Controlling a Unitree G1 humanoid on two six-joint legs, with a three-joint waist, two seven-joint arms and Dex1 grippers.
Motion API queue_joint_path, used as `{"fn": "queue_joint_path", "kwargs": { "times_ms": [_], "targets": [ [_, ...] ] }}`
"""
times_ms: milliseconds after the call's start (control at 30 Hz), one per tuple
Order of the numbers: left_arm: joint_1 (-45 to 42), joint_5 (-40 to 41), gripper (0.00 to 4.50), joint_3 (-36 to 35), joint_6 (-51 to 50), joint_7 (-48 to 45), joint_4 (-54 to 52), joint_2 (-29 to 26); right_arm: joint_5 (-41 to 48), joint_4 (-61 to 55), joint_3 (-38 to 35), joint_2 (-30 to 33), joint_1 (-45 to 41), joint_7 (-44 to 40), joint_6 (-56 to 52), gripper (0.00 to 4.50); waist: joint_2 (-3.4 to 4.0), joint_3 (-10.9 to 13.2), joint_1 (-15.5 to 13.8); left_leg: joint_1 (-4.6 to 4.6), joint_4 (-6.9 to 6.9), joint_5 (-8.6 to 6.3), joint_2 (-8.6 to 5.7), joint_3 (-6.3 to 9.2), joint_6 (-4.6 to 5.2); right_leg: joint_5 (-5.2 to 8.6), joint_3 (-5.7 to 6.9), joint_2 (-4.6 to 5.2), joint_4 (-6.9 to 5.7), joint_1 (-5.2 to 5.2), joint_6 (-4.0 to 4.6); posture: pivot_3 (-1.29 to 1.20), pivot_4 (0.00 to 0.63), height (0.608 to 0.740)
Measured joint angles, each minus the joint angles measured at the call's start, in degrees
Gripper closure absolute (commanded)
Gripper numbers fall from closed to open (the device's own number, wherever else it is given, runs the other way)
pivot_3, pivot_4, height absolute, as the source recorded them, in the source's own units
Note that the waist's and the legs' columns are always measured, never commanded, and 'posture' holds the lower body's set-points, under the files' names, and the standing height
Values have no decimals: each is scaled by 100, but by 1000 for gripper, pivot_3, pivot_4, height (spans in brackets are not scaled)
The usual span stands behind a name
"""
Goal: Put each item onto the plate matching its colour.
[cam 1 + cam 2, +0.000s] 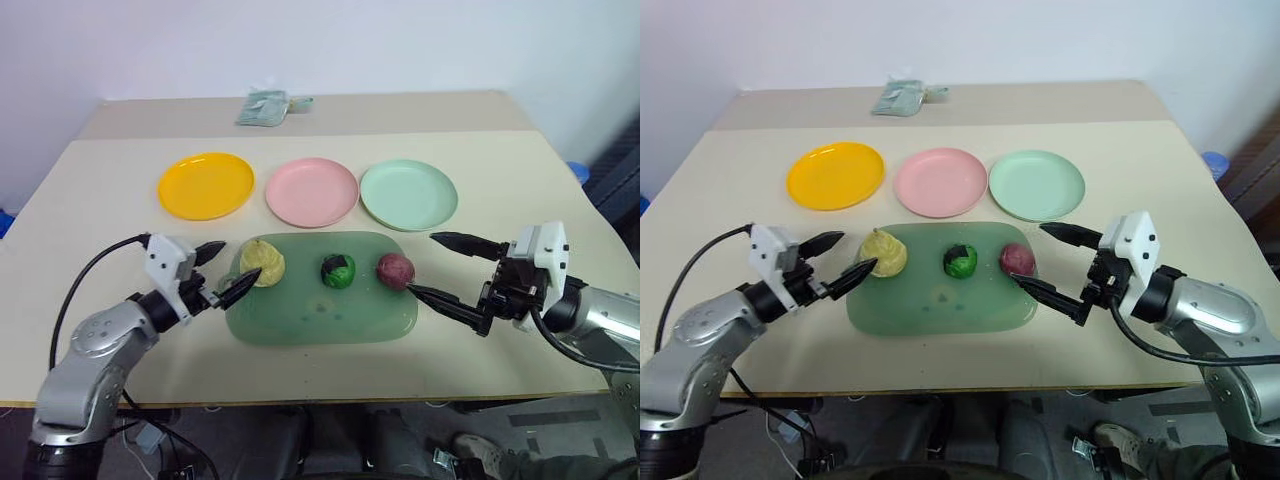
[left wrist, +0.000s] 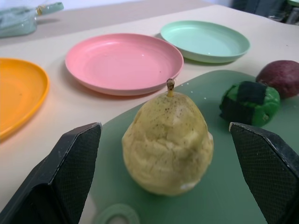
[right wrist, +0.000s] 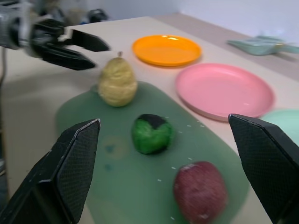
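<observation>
A beige surface (image 1: 100, 190) is seen carrying a translucent green mat (image 1: 330, 310), on which three toy foods are set in a row. Behind the mat, three plates are lined up: the yellow-orange plate (image 1: 206, 185), the pink plate (image 1: 311, 191) and the mint green plate (image 1: 408, 193), all bare. The left hand (image 1: 225, 272) is held released, its fingers spread just beside the pale yellow pear (image 1: 262, 263), which stands upright at the mat's left end, not gripped. The right hand (image 1: 448, 272) is likewise held wide, with the maroon-red lump (image 1: 395, 270) just in front of its fingertips, untouched. The dark green ball (image 1: 338, 270) lies between the two. A pale green packet (image 1: 262, 107) at the far edge is hard to identify.
</observation>
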State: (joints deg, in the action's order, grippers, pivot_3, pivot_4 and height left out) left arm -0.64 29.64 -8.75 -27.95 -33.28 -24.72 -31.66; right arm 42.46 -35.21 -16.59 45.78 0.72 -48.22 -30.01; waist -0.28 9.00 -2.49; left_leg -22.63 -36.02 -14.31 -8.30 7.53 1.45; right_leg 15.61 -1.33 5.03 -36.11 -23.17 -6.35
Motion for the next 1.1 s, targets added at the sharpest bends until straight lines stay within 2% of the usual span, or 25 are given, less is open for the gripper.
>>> {"fn": "queue_joint_path", "kwargs": {
  "times_ms": [167, 267, 367, 633, 700, 800, 900, 1100],
  "targets": [
    [-368, -301, 0, 379, -164, 329, 227, 260, -11, 0, 43, 29, 34, -135, -4, 20, 0, 1, 8, -1, -3, 1, 0, 0, 0, -1, -1, 0, -2, 4, -1, 0, 150, 740],
    [-507, -440, 793, 492, -204, 492, 408, 387, -76, 4, 70, 27, 66, -167, 32, 0, -1, 1, 12, -2, -3, 1, 0, -1, 0, -2, 0, -1, -3, 3, -1, 0, 150, 740],
    [-626, -654, 2038, 626, -142, 598, 517, 506, -117, 5, 76, 22, 73, -168, 56, 0, -1, 1, 9, -1, -4, 1, 0, 0, 0, -2, 0, -1, -3, 4, -2, 0, 150, 740],
    [-1055, -929, 2086, 493, 30, 1135, 1049, 905, -170, 10, 75, -24, 102, -131, 104, 0, -3, 2, 3, -2, -8, 2, 0, 0, 0, -2, 1, -1, -5, 4, -3, 0, 150, 740],
    [-1776, -967, 2086, 76, 56, 1834, 1600, 1328, -173, 42, 83, -42, 48, -92, 106, 0, -30, 19, -46, -9, -19, 9, 0, 12, -11, -5, 14, -6, -9, -6, -3, 0, 150, 740],
    [-2856, -1106, 2086, -488, 229, 2715, 2202, 1470, -174, 56, 97, -53, -56, -6, 109, 0, -50, 29, -63, -20, -21, 12, -1, 9, -14, -12, 13, -7, -9, -7, -10, 0, 150, 740],
    [-3952, -1375, 2086, -727, 523, 3402, 3484, 1602, -176, 120, 238, -152, -383, 155, 73, 0, -51, 28, -104, -21, -23, 32, -3, 8, -47, -17, 13, -6, -9, -7, -16, 0, 150, 740],
    [-4974, -1847, 2086, -717, 1504, 3904, 6176, 1764, -313, 433, 451, -192, -852, 313, 49, 0, -72, 41, -119, -59, -39, 33, -7, 10, -45, -20, 15, -5, -16, -40, -20, 0, 150, 740]
  ]
}}
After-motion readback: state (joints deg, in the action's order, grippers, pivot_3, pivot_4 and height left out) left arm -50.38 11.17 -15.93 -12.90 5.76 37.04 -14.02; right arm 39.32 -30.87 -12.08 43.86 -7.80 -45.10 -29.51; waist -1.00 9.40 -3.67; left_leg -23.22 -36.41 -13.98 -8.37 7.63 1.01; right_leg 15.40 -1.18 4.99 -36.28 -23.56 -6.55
